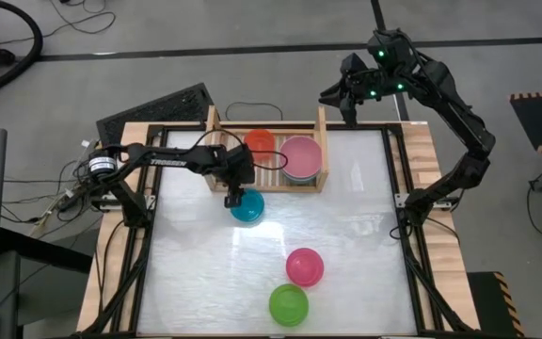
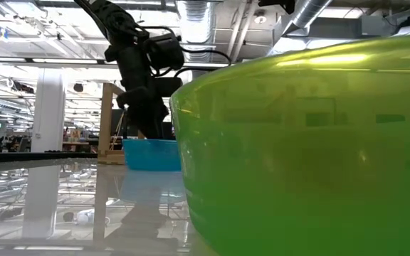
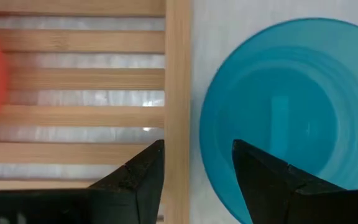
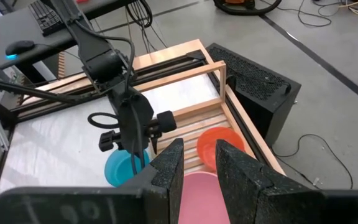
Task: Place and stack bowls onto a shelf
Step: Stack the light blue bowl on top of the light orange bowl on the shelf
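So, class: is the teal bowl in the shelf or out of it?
Out. The teal bowl sits on the table just outside the shelf, with the left gripper at its rim.

Keyboard [image 4: 42,17] and mouse [image 4: 21,46] (on a desk [image 4: 17,31]).

Five bowls [image 1: 247,206], one shelf [image 1: 323,141], two arms.

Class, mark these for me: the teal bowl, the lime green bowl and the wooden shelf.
teal bowl [image 1: 248,208], high view, on its inside.
lime green bowl [image 1: 288,305], high view, on its middle.
wooden shelf [image 1: 322,151], high view, on its right side wall.
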You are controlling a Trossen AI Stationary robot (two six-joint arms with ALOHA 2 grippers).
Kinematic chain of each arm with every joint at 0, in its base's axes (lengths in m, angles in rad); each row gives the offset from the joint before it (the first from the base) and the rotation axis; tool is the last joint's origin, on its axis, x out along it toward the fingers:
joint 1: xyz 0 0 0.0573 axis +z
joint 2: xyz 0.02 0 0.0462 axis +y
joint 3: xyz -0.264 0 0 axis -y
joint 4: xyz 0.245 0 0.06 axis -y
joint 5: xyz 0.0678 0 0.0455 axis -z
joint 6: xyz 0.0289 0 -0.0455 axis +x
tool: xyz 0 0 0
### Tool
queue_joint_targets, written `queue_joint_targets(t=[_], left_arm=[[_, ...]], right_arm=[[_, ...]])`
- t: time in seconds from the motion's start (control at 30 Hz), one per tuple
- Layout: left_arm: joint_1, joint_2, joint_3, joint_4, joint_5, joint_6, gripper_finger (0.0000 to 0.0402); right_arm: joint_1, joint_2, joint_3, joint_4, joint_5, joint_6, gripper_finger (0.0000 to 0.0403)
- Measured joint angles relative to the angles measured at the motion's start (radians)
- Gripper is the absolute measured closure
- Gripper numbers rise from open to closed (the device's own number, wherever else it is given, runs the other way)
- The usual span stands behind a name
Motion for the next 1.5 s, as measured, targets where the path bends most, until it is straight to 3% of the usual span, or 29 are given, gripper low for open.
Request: queue_joint_targets(t=[0.1, 0.27, 0.33, 0.47, 0.67, 0.87, 0.97, 1.07, 1.17, 1.27, 1.4, 1.5], left_arm=[[0.000, 0.000, 0.000, -0.012, 0.005, 0.013, 0.0256], [0.000, 0.000, -0.022, -0.007, 0.046, 0.018, 0.0368], [0.000, 0.000, -0.024, -0.008, 0.049, -0.004, 0.0390], [0.000, 0.000, 0.004, -0.031, 0.048, -0.074, 0.0400], [0.024, -0.002, 0.173, -0.141, 0.026, -0.158, 0.0401], [0.084, -0.003, 0.383, -0.255, -0.247, -0.232, 0.0401], [0.148, -0.003, 0.439, -0.260, -0.300, -0.229, 0.0401], [0.237, -0.002, 0.445, -0.258, -0.273, -0.219, 0.0401], [0.326, 0.001, 0.422, -0.172, -0.204, -0.230, 0.0401], [0.387, 0.028, 0.419, -0.096, -0.198, -0.246, 0.0401], [0.421, 0.101, 0.433, -0.003, -0.117, -0.262, 0.0401], [0.422, 0.175, 0.466, -0.010, -0.118, -0.252, 0.0401]], right_arm=[[0.000, 0.000, 0.000, 0.000, 0.000, -0.006, 0.0284], [-0.010, 0.000, 0.000, 0.000, 0.000, -0.009, 0.0284], [-0.010, 0.000, 0.000, 0.000, 0.001, -0.009, 0.0284], [-0.010, 0.000, 0.000, 0.000, 0.001, -0.029, 0.0284], [-0.010, 0.000, 0.000, 0.000, 0.001, -0.031, 0.0284], [-0.010, 0.000, 0.000, -0.001, 0.001, -0.033, 0.0284], [-0.010, 0.000, 0.000, -0.001, 0.001, -0.033, 0.0284], [-0.010, 0.000, 0.000, -0.001, 0.001, -0.032, 0.0284], [-0.010, 0.000, 0.000, -0.001, 0.001, -0.032, 0.0284], [-0.010, 0.000, 0.000, 0.001, 0.001, -0.032, 0.0284], [-0.010, 0.000, 0.000, 0.004, 0.002, -0.032, 0.0284], [-0.010, 0.000, 0.000, 0.004, 0.003, -0.016, 0.0284]])
